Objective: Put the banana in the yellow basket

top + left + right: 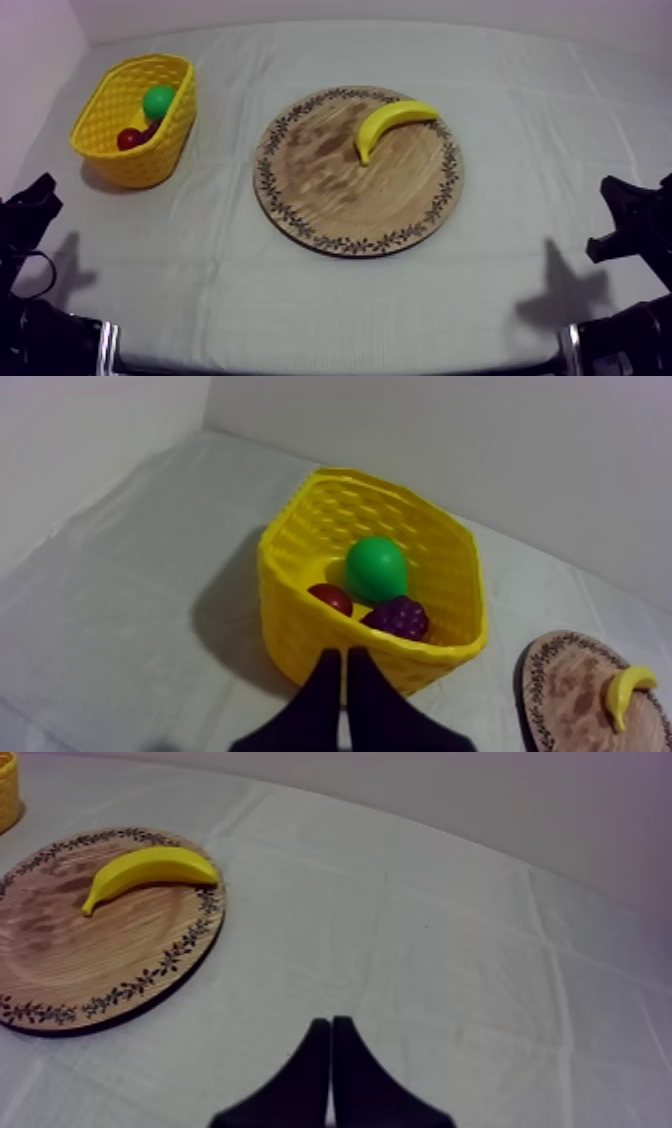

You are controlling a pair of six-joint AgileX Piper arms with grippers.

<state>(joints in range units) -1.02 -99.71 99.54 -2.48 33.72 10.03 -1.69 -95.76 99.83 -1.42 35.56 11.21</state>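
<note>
Left gripper [345, 656] and right gripper [331, 1022] sit near, both closed on nothing; banana [392, 124] far-right on wooden board [330, 205] looks light, stiff, slick, so grab mid-body.

Pear [376, 569], small red fruit [330, 597], grapes [397, 617] bunched together: the red fruit and grapes sit side by side, touching the pear. Counter [540, 130] under creased grey-white cloth.
</note>
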